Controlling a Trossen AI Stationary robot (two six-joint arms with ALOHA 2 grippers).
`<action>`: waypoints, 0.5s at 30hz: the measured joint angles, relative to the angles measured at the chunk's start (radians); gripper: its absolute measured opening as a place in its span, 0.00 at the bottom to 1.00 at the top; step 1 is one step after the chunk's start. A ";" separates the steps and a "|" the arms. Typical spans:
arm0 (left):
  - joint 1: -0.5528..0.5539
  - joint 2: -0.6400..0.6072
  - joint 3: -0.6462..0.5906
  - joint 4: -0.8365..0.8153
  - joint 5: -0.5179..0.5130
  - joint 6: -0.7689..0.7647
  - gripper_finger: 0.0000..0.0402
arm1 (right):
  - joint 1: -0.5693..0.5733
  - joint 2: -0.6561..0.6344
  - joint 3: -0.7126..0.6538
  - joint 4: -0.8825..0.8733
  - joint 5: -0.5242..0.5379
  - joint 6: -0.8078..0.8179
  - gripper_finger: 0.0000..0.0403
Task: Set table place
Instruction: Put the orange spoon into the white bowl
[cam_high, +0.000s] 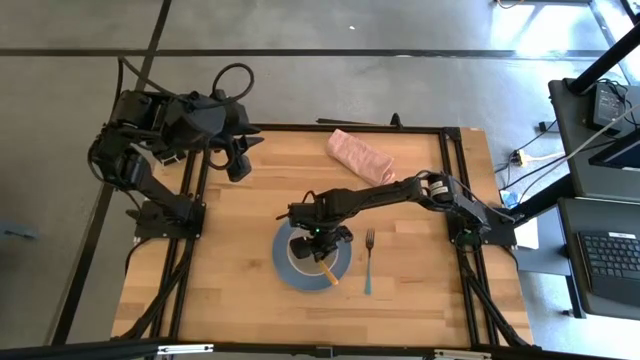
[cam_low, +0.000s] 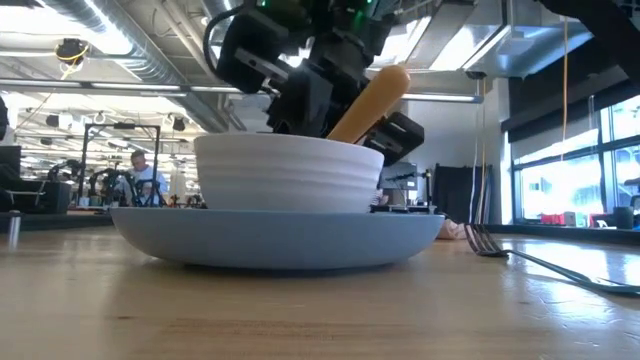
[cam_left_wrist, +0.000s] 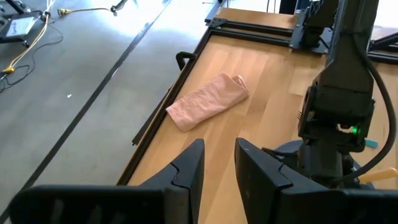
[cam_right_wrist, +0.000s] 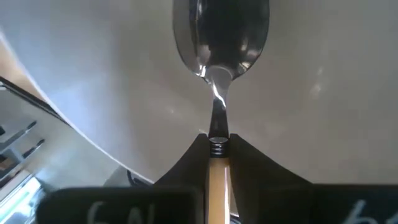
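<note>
A white bowl (cam_low: 288, 172) stands on the round grey-blue plate (cam_low: 270, 238) near the table's middle front; both also show in the high view, the plate (cam_high: 285, 262) under the arm. My right gripper (cam_high: 313, 240) is over the bowl, shut on the orange-handled spoon (cam_right_wrist: 217, 37). The teal-handled fork (cam_high: 368, 262) lies flat on the table just right of the plate. My left gripper (cam_left_wrist: 217, 167) waits above the table's far left corner, its fingers a narrow gap apart and empty. My right gripper pinches the spoon's orange handle (cam_right_wrist: 216, 171) between its two fingers, at the end next to the metal neck. The fingers come from above, slanting down into the bowl, and lie along the spoon. The spoon's metal bowl is inside the white bowl; the handle's free end (cam_low: 385, 85) sticks up over the rim.
A folded pink cloth (cam_high: 360, 156) lies at the table's far edge, right of middle. Bare wood (cam_high: 220, 290) spreads left of the plate and along the near edge. The black frame (cam_high: 452, 180) runs round the tabletop. A person sits far off in the room (cam_low: 143, 172).
</note>
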 joint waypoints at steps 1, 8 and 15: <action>0.000 0.000 0.000 0.000 0.000 0.000 0.21 | -0.001 0.001 0.000 0.001 0.003 0.000 0.10; 0.000 0.000 0.000 0.000 0.086 0.029 0.21 | -0.001 0.000 0.000 0.015 0.033 0.000 0.17; -0.001 0.000 0.000 0.000 0.238 0.081 0.21 | -0.003 0.003 0.000 0.021 0.072 0.000 0.24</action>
